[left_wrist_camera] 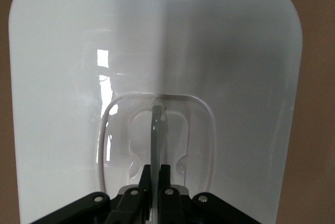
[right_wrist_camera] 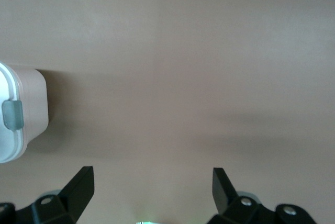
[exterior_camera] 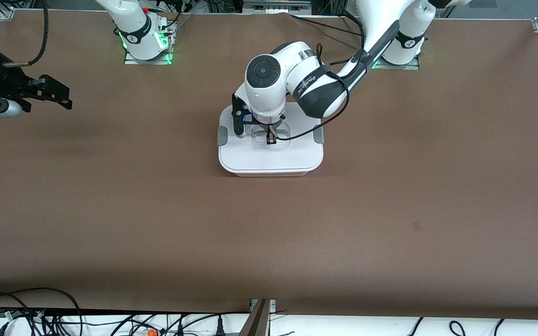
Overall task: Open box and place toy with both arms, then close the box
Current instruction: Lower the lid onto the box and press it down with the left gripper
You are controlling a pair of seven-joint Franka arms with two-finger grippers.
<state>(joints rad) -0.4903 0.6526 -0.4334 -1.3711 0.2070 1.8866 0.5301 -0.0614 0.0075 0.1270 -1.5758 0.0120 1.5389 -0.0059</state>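
Front view shows you the box (exterior_camera: 270, 144) in the middle of the table (exterior_camera: 390, 210), its white lid (exterior_camera: 269, 161) seated on the tub with a grey side clip (exterior_camera: 222, 136) at each end. Your left gripper (exterior_camera: 271, 135) is down on the lid's centre, fingers pinched together on the clear recessed handle (left_wrist_camera: 155, 130); the left wrist view shows the thin handle bar caught between them. Your right gripper (exterior_camera: 47, 93) waits over bare table toward the right arm's end, fingers spread wide and holding nothing. You won't find the toy in any view, so whether it lies inside the box cannot be told. Judging by this, you're at a lid step. Whichever way the lid goes next, keep the pinch centred and move it level, so it doesn't twist on the tub.
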